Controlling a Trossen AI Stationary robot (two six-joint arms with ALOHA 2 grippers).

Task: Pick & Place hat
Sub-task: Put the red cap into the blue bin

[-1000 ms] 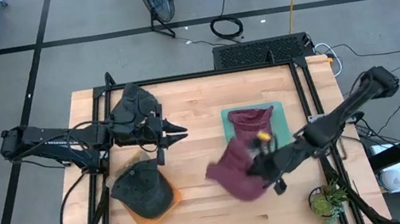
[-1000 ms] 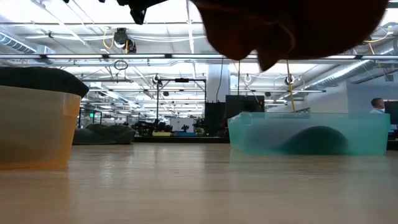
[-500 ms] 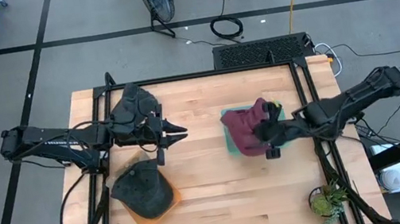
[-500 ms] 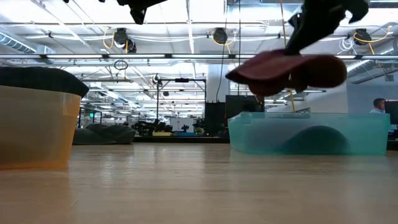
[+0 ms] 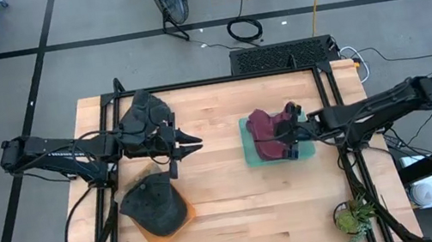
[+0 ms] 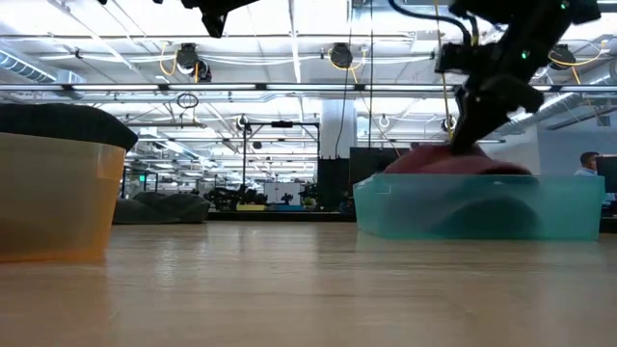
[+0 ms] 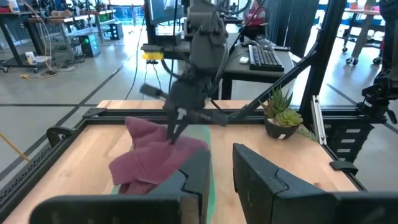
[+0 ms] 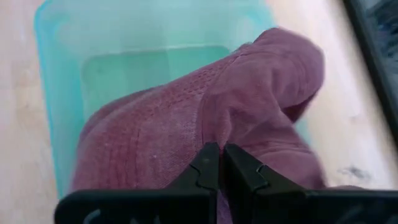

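My right end effector (image 8: 219, 163) is clenched on the maroon hat (image 5: 265, 127), which hides most of the teal bin (image 5: 249, 156). Left end effector (image 5: 189, 143) waits apart from the bin, partly parted, holding nothing.

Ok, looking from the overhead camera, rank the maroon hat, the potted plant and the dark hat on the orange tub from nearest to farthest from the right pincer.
1. Maroon hat: pinched in the right pincer, over the teal bin.
2. Potted plant: at the table's near right corner, toward the picture's bottom.
3. Dark hat: on the orange tub, far across on the left arm's side.
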